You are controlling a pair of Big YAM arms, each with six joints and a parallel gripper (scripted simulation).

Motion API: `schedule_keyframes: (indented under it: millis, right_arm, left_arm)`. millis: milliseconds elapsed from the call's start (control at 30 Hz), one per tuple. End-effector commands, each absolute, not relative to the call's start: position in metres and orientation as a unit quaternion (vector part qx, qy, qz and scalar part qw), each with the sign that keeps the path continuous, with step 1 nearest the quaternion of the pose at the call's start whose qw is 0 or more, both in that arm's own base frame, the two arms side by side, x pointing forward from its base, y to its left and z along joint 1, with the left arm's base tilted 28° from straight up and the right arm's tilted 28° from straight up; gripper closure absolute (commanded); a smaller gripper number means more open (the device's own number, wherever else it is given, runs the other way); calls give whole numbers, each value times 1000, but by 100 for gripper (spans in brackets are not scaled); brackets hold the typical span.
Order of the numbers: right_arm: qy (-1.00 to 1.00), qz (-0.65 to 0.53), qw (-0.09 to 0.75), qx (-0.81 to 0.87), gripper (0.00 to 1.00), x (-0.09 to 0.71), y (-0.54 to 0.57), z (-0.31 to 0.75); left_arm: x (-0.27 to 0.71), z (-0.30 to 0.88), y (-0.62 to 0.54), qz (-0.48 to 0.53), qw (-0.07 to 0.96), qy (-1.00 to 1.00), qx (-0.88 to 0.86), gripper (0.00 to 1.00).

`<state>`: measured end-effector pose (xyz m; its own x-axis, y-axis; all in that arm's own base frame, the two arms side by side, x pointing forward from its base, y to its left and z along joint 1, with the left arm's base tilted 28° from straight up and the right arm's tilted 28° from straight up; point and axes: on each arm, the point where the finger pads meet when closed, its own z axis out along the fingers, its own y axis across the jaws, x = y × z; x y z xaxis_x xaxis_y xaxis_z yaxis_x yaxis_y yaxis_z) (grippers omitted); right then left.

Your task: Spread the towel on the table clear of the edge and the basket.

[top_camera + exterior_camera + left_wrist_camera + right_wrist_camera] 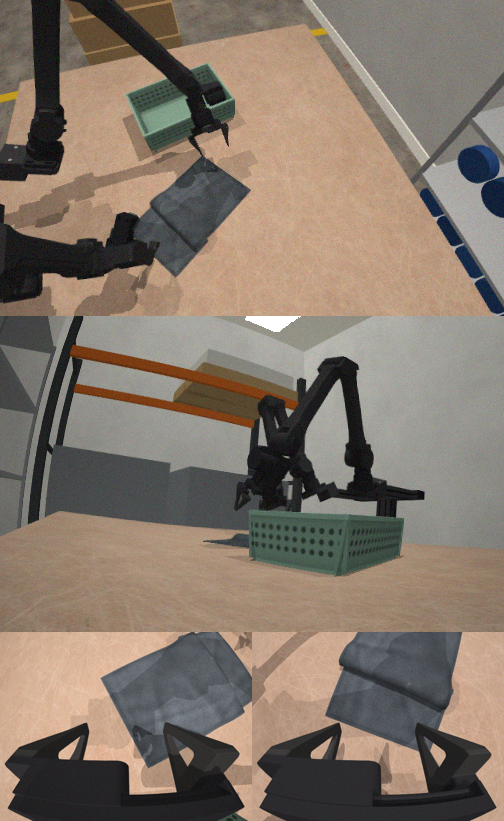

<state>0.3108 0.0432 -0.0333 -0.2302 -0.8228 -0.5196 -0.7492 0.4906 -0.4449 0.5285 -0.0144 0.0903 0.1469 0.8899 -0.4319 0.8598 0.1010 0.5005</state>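
Note:
The dark grey towel (215, 200) (232, 539) (173, 678) (374, 703) lies on the table, folded over itself; a raised fold edge crosses it, with a narrower lower strip beyond. The green basket (167, 136) (300, 536) (234, 817) stands upright behind the towel, its base on the table. My left gripper (215, 150) (126, 727) is open and empty above the towel's corner nearest the basket. My right gripper (378, 727) is open and empty at the lower strip's outer edge, one finger over its corner; in the top view its fingers are partly hidden.
The left forearm passes over the basket, with its wrist close above the rim. The table's edge (360, 107) runs beyond the towel and basket. A cardboard box stands past the back edge. A shelf with blue round items (477, 164) stands beyond the right edge.

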Motion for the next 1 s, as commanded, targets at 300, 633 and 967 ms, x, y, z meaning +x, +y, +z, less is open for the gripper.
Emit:
schedule_keyframes:
  millis: [300,633,967]
  right_arm:
    - [769,-50,365,-523,0,309,44,-36]
    - [770,-48,368,-519,11,309,47,-36]
    - [848,-16,377,-373,48,312,48,-43]
  left_arm:
    - [550,71,-47,5,237,600,764,0]
    - [553,83,-48,14,247,604,757,11]
    - [550,42,-55,26,217,731,647,48]
